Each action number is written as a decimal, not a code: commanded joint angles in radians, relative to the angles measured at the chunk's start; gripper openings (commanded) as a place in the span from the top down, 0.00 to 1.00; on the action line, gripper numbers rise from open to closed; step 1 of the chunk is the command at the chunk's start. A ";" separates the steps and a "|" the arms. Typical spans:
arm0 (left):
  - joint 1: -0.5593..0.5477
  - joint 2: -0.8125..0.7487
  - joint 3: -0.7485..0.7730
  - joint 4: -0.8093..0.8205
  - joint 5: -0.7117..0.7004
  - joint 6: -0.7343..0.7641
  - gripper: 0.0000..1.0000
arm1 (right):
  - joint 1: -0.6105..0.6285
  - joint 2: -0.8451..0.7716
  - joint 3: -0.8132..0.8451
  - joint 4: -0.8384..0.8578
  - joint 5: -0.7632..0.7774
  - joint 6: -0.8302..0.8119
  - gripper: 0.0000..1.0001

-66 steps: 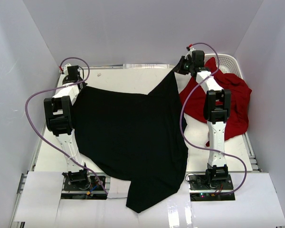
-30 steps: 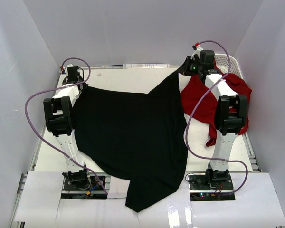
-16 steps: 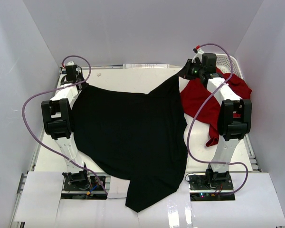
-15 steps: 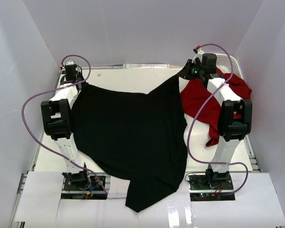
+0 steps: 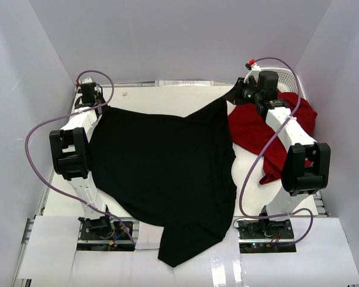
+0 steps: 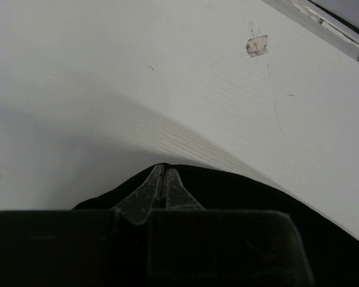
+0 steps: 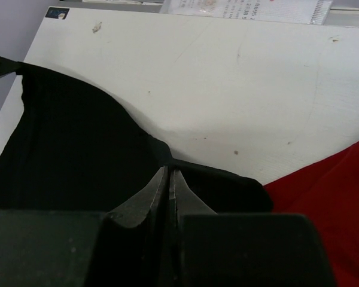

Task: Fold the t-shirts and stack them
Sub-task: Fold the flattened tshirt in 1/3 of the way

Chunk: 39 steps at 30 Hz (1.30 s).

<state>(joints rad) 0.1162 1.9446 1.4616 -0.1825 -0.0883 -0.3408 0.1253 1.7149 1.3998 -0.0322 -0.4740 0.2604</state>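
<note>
Far left, the left gripper [image 6: 163,174] pinches a corner of the black t-shirt [image 5: 167,173], which lies spread wide and mostly smooth over the table [image 5: 161,98], its near hem drooping past the front edge. The right gripper [image 7: 169,174] clamps the other far corner. The red t-shirt [image 5: 248,131] sits crumpled at right, apparently spilling from the basket [image 5: 289,78].

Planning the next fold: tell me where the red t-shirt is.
Top view: the red t-shirt lies crumpled on the table's right side, beside the black t-shirt and reaching the white lattice basket at the far right corner, under the right arm.
</note>
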 commanded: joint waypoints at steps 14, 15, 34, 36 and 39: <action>0.025 -0.139 -0.084 -0.015 -0.079 -0.029 1.00 | 0.022 -0.276 -0.174 -0.038 0.031 -0.032 0.92; 0.028 -0.142 -0.086 -0.020 -0.086 -0.039 1.00 | 0.023 -0.287 -0.183 -0.043 0.029 -0.035 0.92; 0.043 -0.193 -0.144 -0.052 -0.077 -0.067 1.00 | 0.076 -0.512 -0.378 -0.094 0.069 -0.032 0.92; 0.043 -0.200 -0.152 -0.054 -0.080 -0.069 1.00 | 0.082 -0.531 -0.395 -0.101 0.074 -0.032 0.92; 0.043 -0.213 -0.161 -0.058 -0.082 -0.067 1.00 | 0.088 -0.555 -0.412 -0.115 0.074 -0.032 0.92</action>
<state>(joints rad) 0.1532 1.8095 1.3087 -0.2363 -0.1574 -0.4019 0.2054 1.1999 1.0012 -0.1410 -0.4133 0.2379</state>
